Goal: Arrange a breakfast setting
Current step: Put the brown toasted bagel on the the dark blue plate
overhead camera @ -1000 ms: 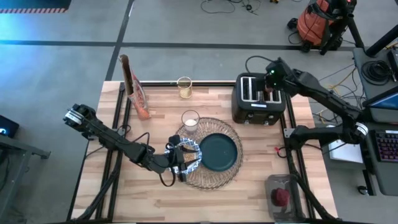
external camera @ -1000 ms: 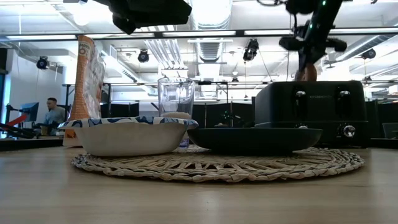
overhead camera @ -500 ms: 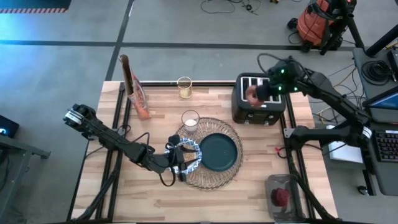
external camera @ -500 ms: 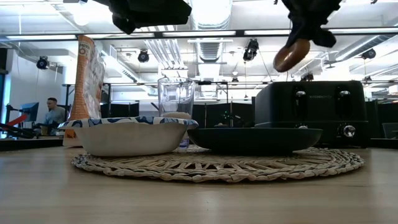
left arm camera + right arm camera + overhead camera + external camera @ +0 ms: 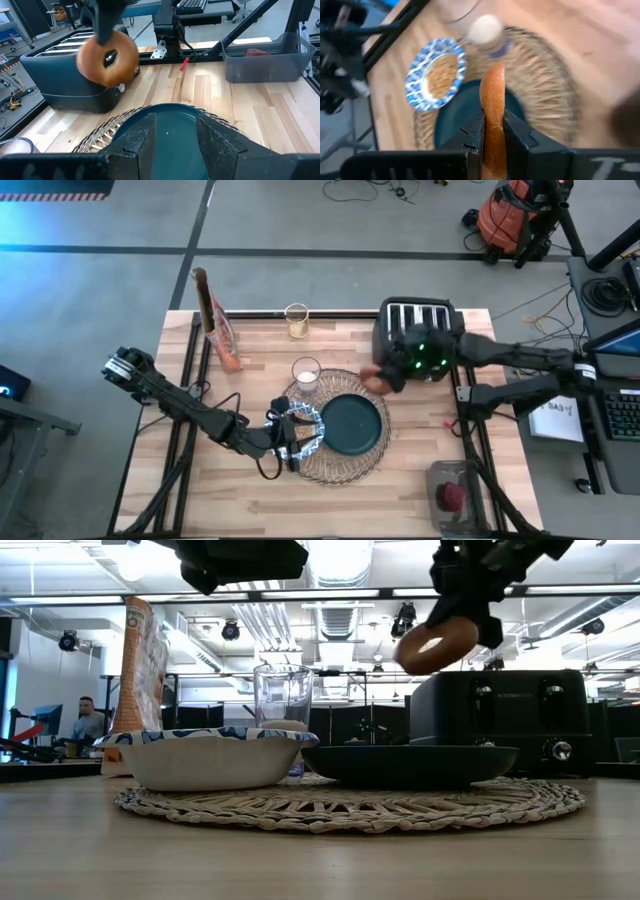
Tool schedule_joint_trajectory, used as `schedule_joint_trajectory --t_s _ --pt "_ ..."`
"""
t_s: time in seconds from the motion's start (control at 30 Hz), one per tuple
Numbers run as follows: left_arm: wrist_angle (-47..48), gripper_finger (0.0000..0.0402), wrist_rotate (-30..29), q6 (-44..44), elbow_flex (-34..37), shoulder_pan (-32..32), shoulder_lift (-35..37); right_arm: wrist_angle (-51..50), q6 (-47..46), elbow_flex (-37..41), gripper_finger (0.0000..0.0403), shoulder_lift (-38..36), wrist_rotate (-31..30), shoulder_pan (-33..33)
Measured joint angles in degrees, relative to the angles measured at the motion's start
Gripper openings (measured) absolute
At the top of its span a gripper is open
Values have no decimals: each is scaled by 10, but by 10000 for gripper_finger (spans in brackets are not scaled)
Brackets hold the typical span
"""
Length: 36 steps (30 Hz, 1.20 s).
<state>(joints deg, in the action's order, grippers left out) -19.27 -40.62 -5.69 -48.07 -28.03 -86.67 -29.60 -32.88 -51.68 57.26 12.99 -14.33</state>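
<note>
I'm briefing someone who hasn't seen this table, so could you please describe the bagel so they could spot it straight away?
Start at the black toaster at the table's far right. Just in front of it, above the edge of the round woven placemat, the right hand holds the bagel in the air. It is the only browned ring with a hole, and nothing else hangs off the table.

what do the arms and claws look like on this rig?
Both arms are black, jointed and slim. The left arm trails black cables near its claw. The right arm shows green lights beside its claw. The fingers are flat, dark and blocky.
</note>
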Motion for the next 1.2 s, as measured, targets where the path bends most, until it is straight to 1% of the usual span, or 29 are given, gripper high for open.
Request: schedule_joint_trajectory --t_s 0.17,0.27,0.37,0.47,0.63,0.9,1.07,1.2 --pt "0 123 0 0 0 0 0 87 -25 31 38 35 -6 70" --pt "0 123 0 0 0 0 0 108 -32 38 38 60 -14 105" --pt "0 123 0 0 0 0 0 126 -35 40 38 87 -37 136" --pt "0 123 0 -4 0 -1 0 150 -35 40 38 118 -46 156" --pt "1 123 0 -4 0 -3 0 174 -38 39 38 168 -71 169" --pt "2 123 0 -4 0 -6 0 203 -72 39 38 240 -70 169" --pt "3 123 -2 -4 0 -6 0 221 -80 37 38 260 -64 168" --pt "3 123 -2 -4 0 -6 0 231 -79 37 38 260 -52 169"
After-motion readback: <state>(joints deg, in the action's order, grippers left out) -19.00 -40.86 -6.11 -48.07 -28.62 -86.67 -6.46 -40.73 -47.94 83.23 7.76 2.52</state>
